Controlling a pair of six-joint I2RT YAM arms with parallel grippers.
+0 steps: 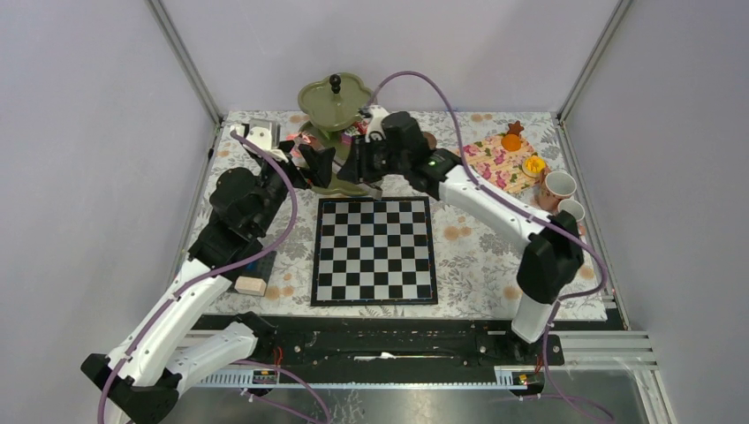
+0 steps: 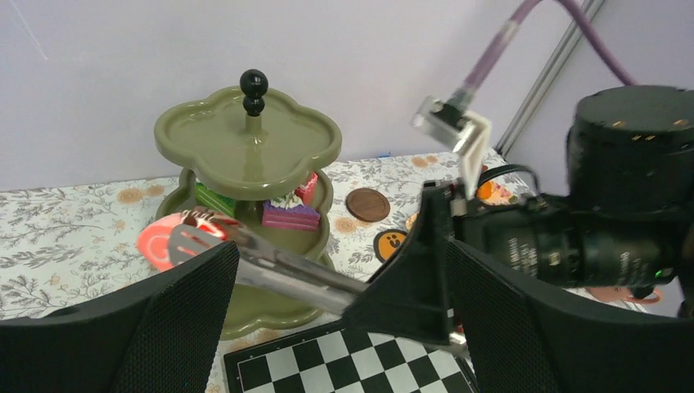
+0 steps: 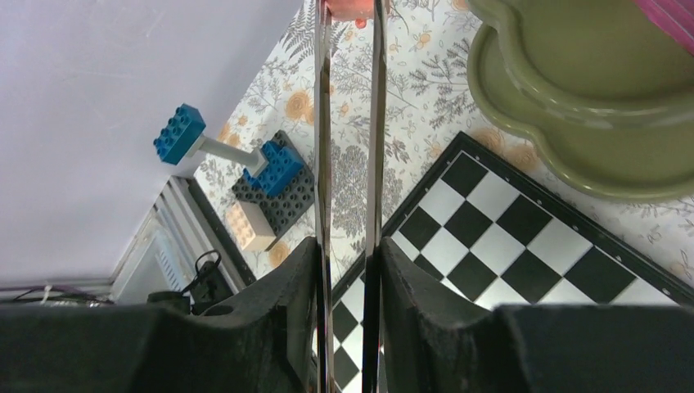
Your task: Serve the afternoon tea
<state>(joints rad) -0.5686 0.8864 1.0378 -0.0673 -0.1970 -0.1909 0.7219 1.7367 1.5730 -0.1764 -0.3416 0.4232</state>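
The top camera looks down from above the near edge. Both wrist cameras sit close, sharing the stand (image 1: 320, 99) and chessboard (image 1: 374, 252) with it.

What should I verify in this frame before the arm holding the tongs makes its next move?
1. Grip on the tool: ok. The right gripper is shut on both blades of the metal tongs.
2. Load: ok. The pink pastry sits between the tong tips, beside the stand.
3. Top tier free: ok. It is bare around the black knob.
4. Room on the middle tier: cannot tell. The purple pastry, green pastry and red pastry fill the visible side.
5. Left gripper: ok. It is open and holds nothing.
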